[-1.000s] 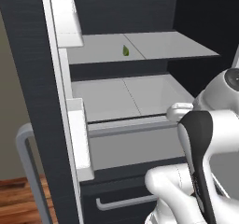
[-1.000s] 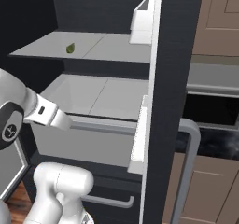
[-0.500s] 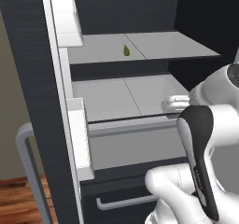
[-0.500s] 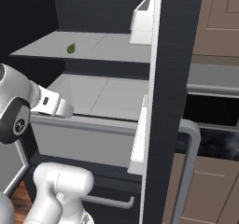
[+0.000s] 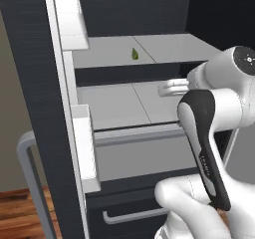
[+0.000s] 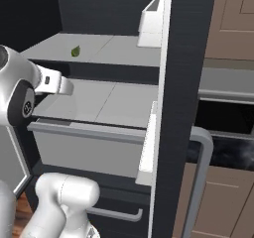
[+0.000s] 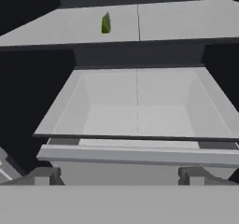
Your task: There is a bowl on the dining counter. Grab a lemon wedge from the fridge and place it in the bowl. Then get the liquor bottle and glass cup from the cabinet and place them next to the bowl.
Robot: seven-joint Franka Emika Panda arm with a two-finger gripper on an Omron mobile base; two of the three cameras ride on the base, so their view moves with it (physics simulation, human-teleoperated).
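One small green lemon wedge (image 7: 106,23) sits alone on the fridge's upper shelf (image 5: 164,49), left of the shelf's centre seam and a little back from the front edge. Below it the drawer (image 7: 137,111) stands pulled out, and the fridge door (image 6: 183,83) hangs open beside it.

From where I stand, the arm is reaching into the fridge with the tool (image 7: 116,176) held well above the drawer's front lip, fingers (image 7: 43,176) spread as wide as they go and holding nothing. The wedge is beyond it.

To do this step well, I'd say the hand needs to be clear of the upper shelf's edge before going any deeper, or it risks bumping it. It should then shift toward the wedge's side of the seam and come in just over the shelf surface. The wedge is small and stands upright on its edge, so the fingers should straddle it squarely and close gently; a glancing touch would probably tip it or push it further back.
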